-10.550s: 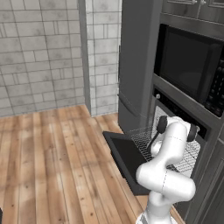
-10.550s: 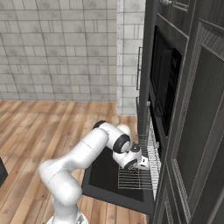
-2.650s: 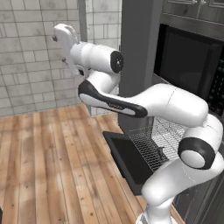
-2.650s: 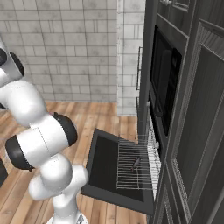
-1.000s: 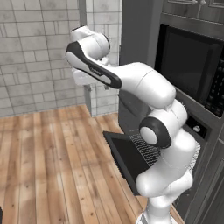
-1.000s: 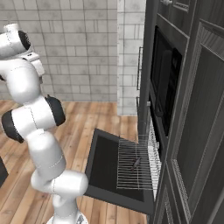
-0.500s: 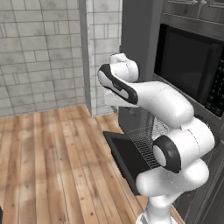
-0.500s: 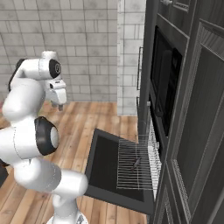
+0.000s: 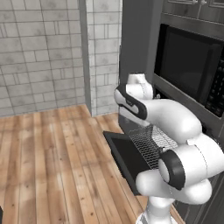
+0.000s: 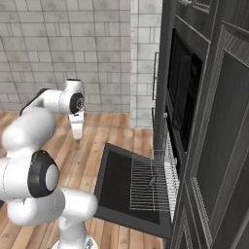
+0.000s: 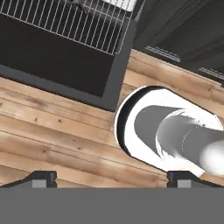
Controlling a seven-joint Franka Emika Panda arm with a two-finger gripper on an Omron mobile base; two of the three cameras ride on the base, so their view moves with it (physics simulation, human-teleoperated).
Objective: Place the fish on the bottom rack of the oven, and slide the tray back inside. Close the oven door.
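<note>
Fish (image 10: 151,181), a small dark shape as far as it can be made out, appears to lie near the middle of the pulled-out bottom rack (image 10: 141,168), so the placing looks done and the step in hand is most likely sliding that rack home. Reading the right base view from the left: the pincer (image 10: 77,137) hangs pointing down over the wooden floor (image 10: 112,131), well apart from the oven, with its jaws released wide and nothing between them; the hand view shows its two tips far apart above bare planks, with a corner of the door and the rack's wires at the top. Next comes the oven door (image 10: 116,182), dropped flat and open, its dark inner face up. Over the door's inner part the wire rack juts out of the oven (image 10: 169,146), whose dark opening sits at the right under the microwave. To do this well, the arm should probably cross above the door, not brush its outer lip, then come down to the rack's front edge near its middle, so that the push does not skew the rack in its runners. A straight, level, slow push inward seems best, since a jolt or a tilt could send the fish sliding on the thin wires or off the side. The jaws need not clamp; a flat contact on the front wire may serve. Only once the rack is fully inside should the door be lifted from under its outer edge.
</note>
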